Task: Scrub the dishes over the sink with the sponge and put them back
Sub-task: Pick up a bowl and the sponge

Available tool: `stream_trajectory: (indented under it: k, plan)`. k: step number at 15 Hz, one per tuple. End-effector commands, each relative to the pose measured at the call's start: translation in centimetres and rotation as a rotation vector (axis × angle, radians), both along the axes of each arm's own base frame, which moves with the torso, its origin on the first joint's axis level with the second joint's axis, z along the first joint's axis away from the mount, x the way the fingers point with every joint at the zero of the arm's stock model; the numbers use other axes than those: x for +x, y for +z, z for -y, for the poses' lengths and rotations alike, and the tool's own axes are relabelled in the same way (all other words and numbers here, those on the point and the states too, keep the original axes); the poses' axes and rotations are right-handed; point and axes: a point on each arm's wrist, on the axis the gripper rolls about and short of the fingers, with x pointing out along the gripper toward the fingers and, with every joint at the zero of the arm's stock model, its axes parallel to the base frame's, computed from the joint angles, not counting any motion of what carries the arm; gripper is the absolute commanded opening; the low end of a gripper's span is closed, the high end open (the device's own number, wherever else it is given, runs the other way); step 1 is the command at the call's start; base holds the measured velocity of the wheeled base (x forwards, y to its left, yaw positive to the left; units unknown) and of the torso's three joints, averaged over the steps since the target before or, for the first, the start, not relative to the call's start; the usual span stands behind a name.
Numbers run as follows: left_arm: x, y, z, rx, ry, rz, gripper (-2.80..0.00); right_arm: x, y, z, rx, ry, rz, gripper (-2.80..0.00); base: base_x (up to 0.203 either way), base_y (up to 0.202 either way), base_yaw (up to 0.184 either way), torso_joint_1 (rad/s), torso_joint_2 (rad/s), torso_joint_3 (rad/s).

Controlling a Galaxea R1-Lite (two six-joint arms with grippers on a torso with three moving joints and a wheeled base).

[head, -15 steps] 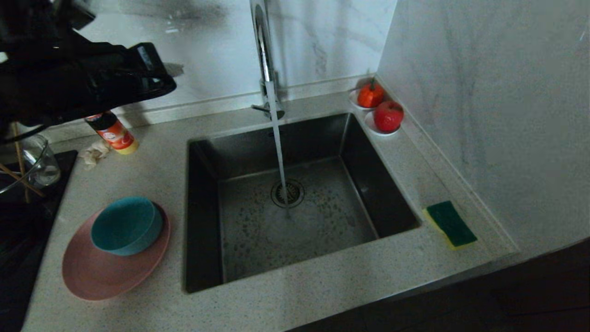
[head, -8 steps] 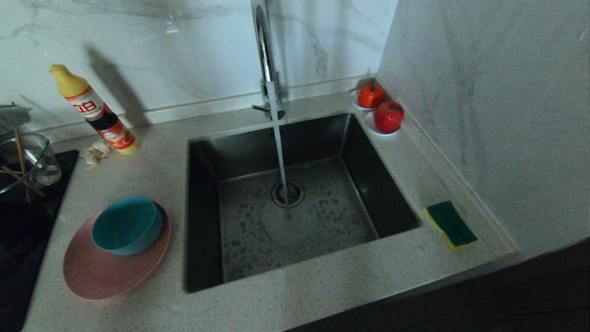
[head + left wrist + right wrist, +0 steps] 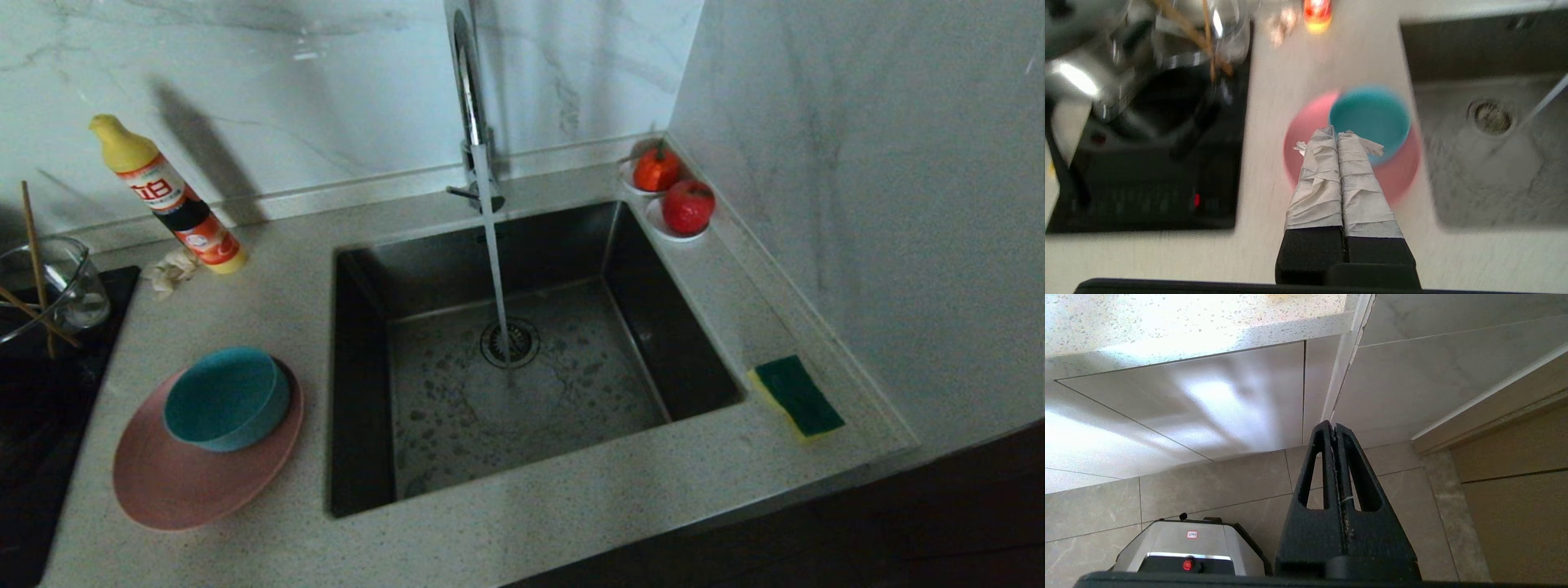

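Note:
A teal-blue bowl (image 3: 225, 398) rests on a pink plate (image 3: 163, 482) on the counter left of the sink (image 3: 367, 384), where water runs from the chrome faucet (image 3: 467, 98). The yellow sponge (image 3: 798, 396) lies green side up on the counter at the sink's right front corner. My left gripper (image 3: 1336, 132) is out of the head view; its own view shows the tape-wrapped fingers (image 3: 1323, 171) pressed together, empty, high above the bowl (image 3: 1372, 118) and plate (image 3: 1400, 175). My right gripper (image 3: 1334, 425) is shut and empty, parked low beside the cabinet front.
A detergent bottle (image 3: 167, 196) leans by the back wall with a crumpled scrap (image 3: 167, 272) beside it. A glass jug with chopsticks (image 3: 49, 290) stands on a black cooktop (image 3: 33, 425) at the far left. Two saucers with red fruit (image 3: 687, 206) sit behind the sink's right corner.
My left arm, which filled the upper left of the head view a second ago, has pulled back out of that view, uncovering the detergent bottle. Nothing on the counter has moved.

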Motion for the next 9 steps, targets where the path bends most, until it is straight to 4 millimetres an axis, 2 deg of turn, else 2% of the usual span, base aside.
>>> stream_trajectory:
  k: [1,6,9]
  plan:
    - [-2.1,-3.5,0.0,-0.001,0.011,0.029,-2.8,0.0,0.0,0.0,-0.001,0.0,-0.002,-2.8,0.0,0.0,0.0,0.0,0.0,0.0]
    - [-2.0,-10.4,0.0,-0.037,0.032,-0.072,-2.8,0.0,0.0,0.0,-0.001,0.0,-0.002,-2.8,0.0,0.0,0.0,0.0,0.0,0.0]
    - [-2.6,-13.0,0.0,-0.05,0.019,-0.032,-2.8,0.0,0.0,0.0,-0.001,0.0,-0.002,-2.8,0.0,0.0,0.0,0.0,0.0,0.0]
